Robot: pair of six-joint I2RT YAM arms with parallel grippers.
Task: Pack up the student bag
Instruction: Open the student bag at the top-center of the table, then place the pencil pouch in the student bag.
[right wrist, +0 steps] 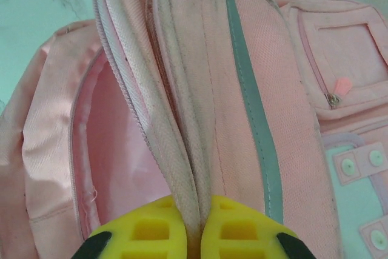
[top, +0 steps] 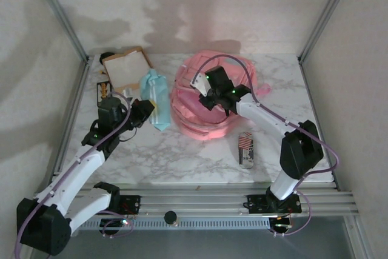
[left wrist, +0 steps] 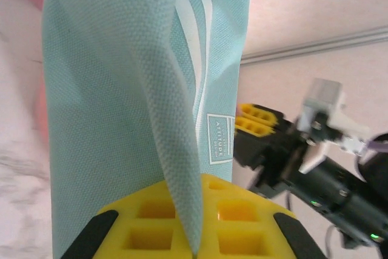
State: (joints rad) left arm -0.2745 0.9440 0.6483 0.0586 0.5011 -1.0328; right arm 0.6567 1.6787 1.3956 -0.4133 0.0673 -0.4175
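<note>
Counting one bag (top: 193, 121) at far centre of the table (top: 182, 156), its opening's edge pinched by the right gripper (right wrist: 197, 230); one pouch (left wrist: 121, 119) clamped in the left gripper (left wrist: 197, 238); one box (top: 126, 67) far left.

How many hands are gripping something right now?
2. The left hand is shut on the light-blue pouch, left of the student bag; the right hand is shut on that bag's zippered opening edge.

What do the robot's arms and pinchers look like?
The left arm and right arm have white tubes, black joints, tiny green lights and looping purplish cables. The left gripper and right gripper are yellow, with square holes.
</note>
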